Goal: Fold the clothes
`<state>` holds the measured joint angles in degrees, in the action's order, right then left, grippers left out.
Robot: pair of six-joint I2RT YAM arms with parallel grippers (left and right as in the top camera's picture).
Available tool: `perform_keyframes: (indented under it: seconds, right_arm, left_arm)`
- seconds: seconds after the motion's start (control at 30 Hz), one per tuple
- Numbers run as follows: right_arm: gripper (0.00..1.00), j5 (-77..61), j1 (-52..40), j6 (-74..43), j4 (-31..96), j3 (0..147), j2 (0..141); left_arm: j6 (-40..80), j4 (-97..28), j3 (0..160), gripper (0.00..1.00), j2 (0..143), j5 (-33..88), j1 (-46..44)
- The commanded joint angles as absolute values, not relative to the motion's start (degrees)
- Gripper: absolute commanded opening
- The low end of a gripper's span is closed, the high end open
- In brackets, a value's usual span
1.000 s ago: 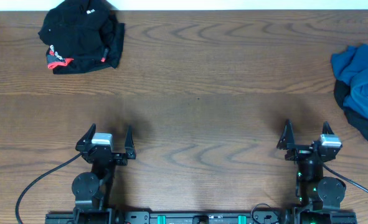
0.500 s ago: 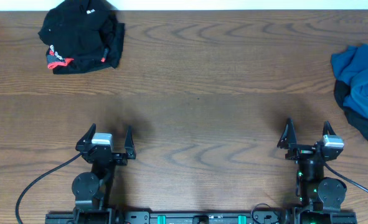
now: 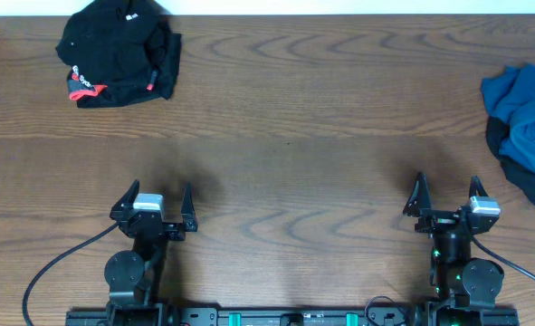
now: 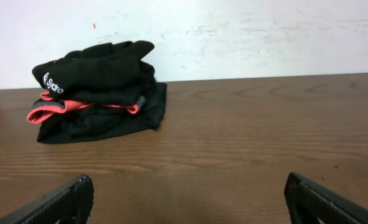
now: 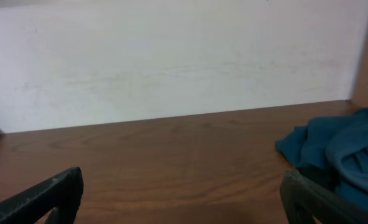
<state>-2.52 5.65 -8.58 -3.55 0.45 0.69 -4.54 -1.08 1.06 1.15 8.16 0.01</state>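
Black garment (image 3: pixel 118 54) at upper left looks already folded into a bundle. Blue pile (image 3: pixel 523 122) at the right edge is crumpled, so likely still to do. Left gripper (image 3: pixel 157 197) and right gripper (image 3: pixel 446 192) sit low in frame, jaws spread wide and empty, well apart from both; no visible change from the earlier frames.

white lettering (image 4: pixel 53 83) on the black garment (image 4: pixel 103 74), just above its red trim (image 4: pixel 47 112); only partly legible, roughly "sydro". nothing else readable.
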Motion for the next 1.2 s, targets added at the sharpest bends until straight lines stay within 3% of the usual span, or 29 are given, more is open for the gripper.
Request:
perform_keyframes:
  seconds: [0.0,1.17]
  right_arm:
    - [0.99,-1.96,5.13,-9.41,-3.66,0.32,0.34]
    - [0.99,-6.46,5.13,-9.61,-12.91,0.32,0.34]
  left_arm:
    - [-4.91,-3.18,0.25,0.98,1.34,8.8,0.32]
    - [-4.93,-3.18,0.25,0.98,1.34,8.8,0.32]
